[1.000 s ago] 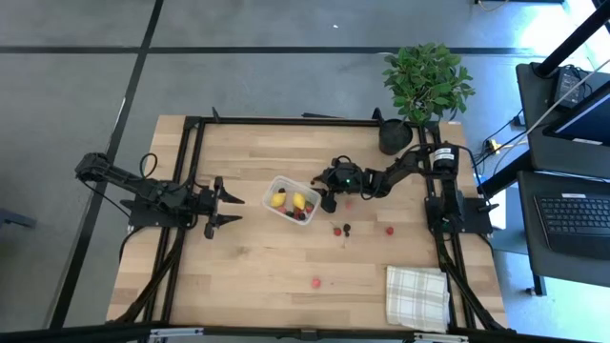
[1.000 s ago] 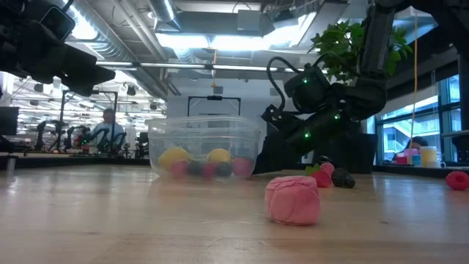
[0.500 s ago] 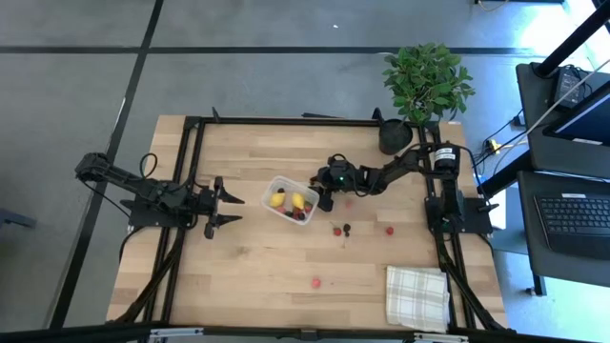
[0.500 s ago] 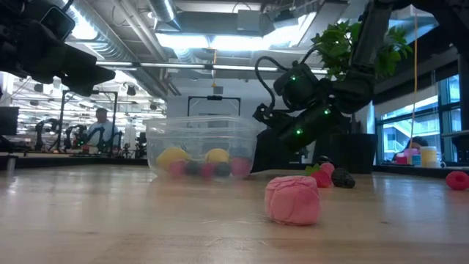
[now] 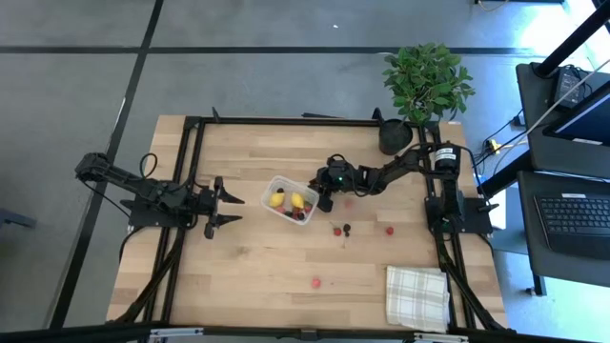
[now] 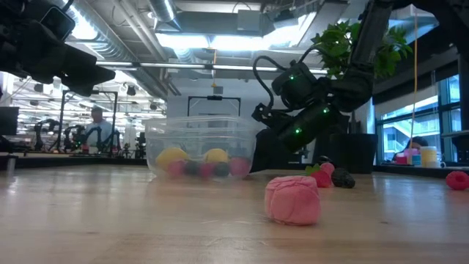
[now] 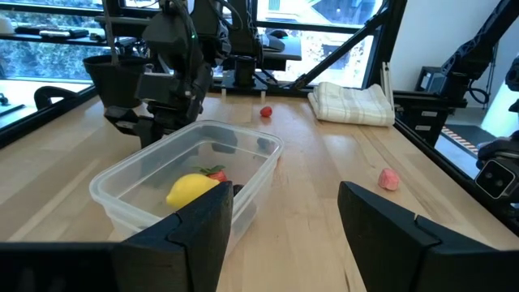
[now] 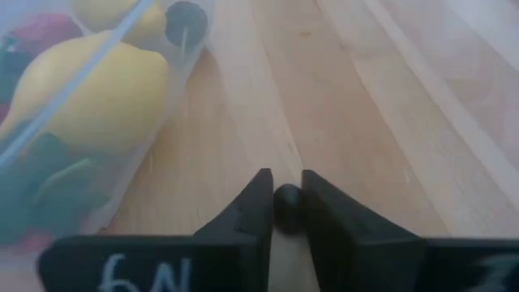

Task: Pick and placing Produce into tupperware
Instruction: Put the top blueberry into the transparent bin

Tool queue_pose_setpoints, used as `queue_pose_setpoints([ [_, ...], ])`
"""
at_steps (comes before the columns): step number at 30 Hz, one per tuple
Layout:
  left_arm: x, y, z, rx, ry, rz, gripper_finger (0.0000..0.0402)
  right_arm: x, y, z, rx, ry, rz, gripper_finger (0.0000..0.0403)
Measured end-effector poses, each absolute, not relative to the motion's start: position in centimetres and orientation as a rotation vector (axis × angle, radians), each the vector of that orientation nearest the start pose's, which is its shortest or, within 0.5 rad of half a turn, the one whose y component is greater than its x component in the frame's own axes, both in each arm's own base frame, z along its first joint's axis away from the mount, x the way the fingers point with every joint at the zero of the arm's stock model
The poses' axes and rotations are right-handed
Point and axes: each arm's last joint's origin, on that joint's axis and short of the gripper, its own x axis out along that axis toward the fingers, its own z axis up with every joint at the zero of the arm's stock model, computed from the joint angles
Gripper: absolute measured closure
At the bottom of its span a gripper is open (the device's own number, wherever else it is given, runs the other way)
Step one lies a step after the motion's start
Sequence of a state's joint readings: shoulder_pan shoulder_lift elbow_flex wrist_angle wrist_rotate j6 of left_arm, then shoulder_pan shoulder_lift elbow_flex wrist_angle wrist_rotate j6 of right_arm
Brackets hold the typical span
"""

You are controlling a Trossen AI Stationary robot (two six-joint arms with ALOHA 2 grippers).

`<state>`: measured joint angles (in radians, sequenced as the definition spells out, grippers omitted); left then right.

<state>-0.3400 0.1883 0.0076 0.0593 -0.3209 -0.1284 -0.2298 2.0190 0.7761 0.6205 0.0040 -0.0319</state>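
While my right gripper (image 8: 285, 203) hangs low over the table just beside the right side of the tupperware (image 5: 292, 200), its two fingers are pressed in on a small dark berry (image 8: 286, 208), which sits pinched between the tips above bare wood. From overhead, that gripper (image 5: 327, 201) is near the middle of the table, with the arm reaching in from its base on the right edge.

Inside the clear tub I can see a yellow lemon-shaped piece (image 8: 93, 93) against the wall nearest my fingers, a second yellow piece (image 5: 277, 200) further left, and some red and dark berries around them. More produce lies loose on the wood: a red and a dark berry (image 5: 341, 230) close together right of the tub, a red berry (image 5: 389, 230) further right, and a pink piece (image 6: 292, 199) alone toward the near edge.

My left gripper (image 5: 221, 202) waits well left of the tub, fingers spread apart and holding nothing. A potted plant (image 5: 424, 84) stands at the far right corner, and a checked cloth (image 5: 416, 296) lies at the near right corner.
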Motion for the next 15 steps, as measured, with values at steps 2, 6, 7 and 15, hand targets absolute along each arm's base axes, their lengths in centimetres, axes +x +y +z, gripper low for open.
queue_pose_setpoints([
  [2, 10.39, -2.71, 15.65, -0.089, 0.116, -0.012, 0.0184, 33.94, -7.96, 7.24, 0.039, 0.624, -0.219, 0.0351],
  [6, 10.39, -2.71, 15.64, -0.089, 0.116, -0.012, 0.0184, 33.92, -7.99, 7.2, 0.03, 0.626, -0.246, 0.0352],
  [7, 10.39, -2.71, 15.64, -0.089, 0.116, -0.012, 0.0184, 33.92, -7.99, 7.2, 0.03, 0.625, -0.247, 0.0352],
  [15, 10.39, -2.71, 15.64, -0.089, 0.116, -0.012, 0.0184, 33.81, -8.05, 7.75, 0.024, 0.618, -0.265, 0.0352],
])
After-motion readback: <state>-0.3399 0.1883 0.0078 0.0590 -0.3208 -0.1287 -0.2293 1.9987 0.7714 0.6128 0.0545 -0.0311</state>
